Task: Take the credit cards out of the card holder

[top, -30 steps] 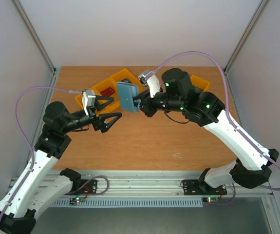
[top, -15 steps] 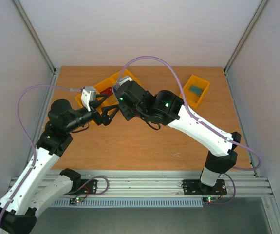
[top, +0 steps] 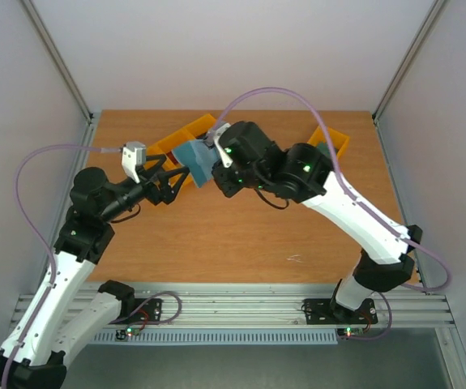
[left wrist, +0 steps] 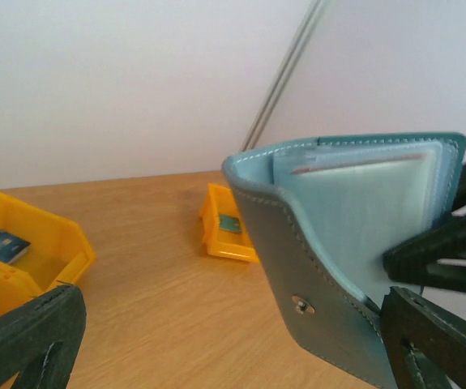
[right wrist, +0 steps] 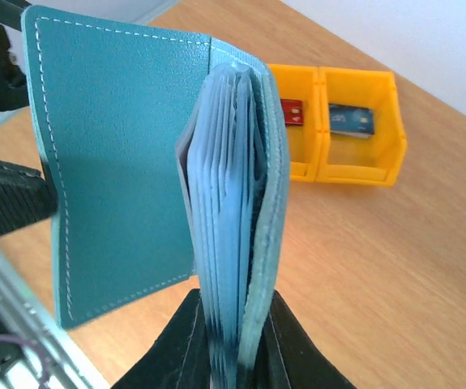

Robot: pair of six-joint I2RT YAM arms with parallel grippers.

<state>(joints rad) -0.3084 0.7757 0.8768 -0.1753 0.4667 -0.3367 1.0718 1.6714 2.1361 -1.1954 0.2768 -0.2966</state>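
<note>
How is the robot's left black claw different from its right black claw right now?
The left gripper is wide open; the right gripper is shut. The left gripper holds nothing; the right gripper pinches the flat blue-teal bifold card holder by its bottom edge, so it stands on edge with one flap swung open. Both are black with two fingers, and both are close to the card holder.

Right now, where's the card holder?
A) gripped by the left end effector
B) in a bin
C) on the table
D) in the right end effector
D: the right end effector is shut on the card holder in mid-air; the left end effector stands open.
</note>
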